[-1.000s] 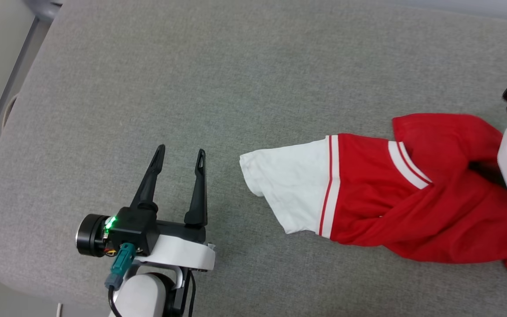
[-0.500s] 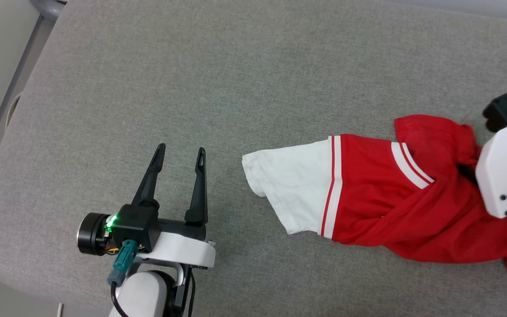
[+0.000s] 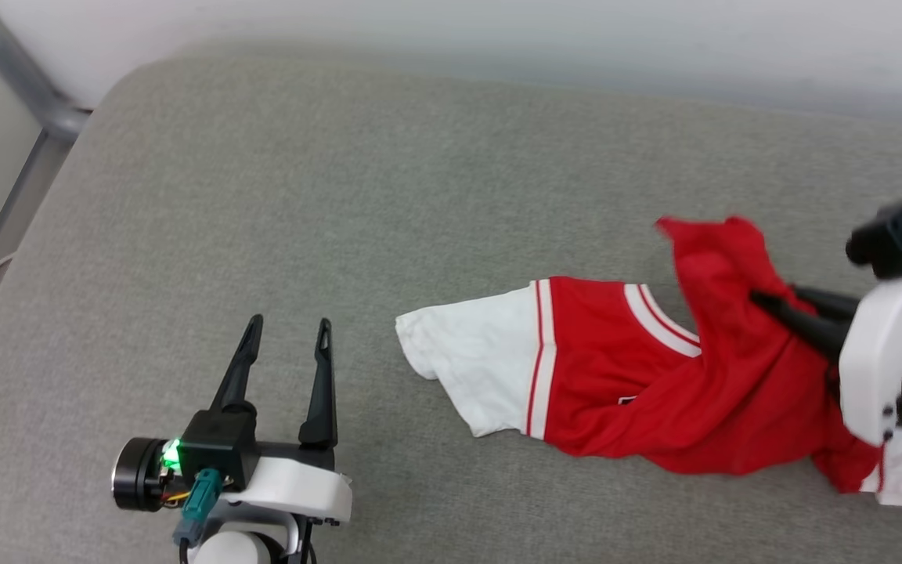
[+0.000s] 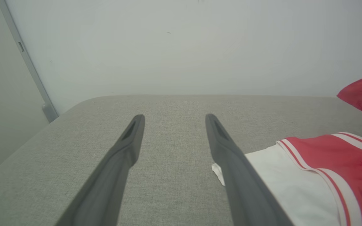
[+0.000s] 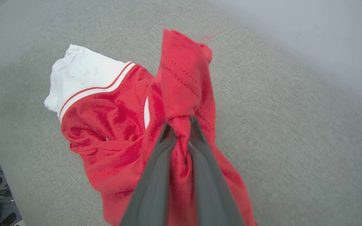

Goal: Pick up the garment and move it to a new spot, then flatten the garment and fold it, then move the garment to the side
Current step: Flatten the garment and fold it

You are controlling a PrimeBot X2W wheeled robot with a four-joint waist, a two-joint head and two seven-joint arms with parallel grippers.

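1. The right tool (image 5: 181, 121) is clamped on a bunched fold of the garment's (image 3: 615, 368) red cloth. The pinch sits close to the fingertips, and loose cloth spills past them on either side.
2. Only that pinched fold is raised. The rest of the garment lies crumpled on the worktop (image 3: 341, 196), trailing away from the right tool's tips toward the left tool (image 3: 289, 321).
3. The white sleeve (image 3: 474, 368) is the part farthest from the right tool. It lies flat, just to the right of the left tool's 2 fingers.
4. The left tool's fingers stand apart with nothing between them, pointing over bare worktop.
5. The step in hand looks like the flattening. With so little cloth between the tips, the hold may slip, so a slow, straight pull is likely safer than a quick one.
6. It is probably best to draw the fold over with the right tool and let go, leaving the sleeve on the worktop. Otherwise the trailing end would drag and twist the garment further.
7. The bare area ahead of the left tool leaves room to spread the garment.
8. The left tool should stay wide and clear of the path, ready to take the sleeve end for flattening.
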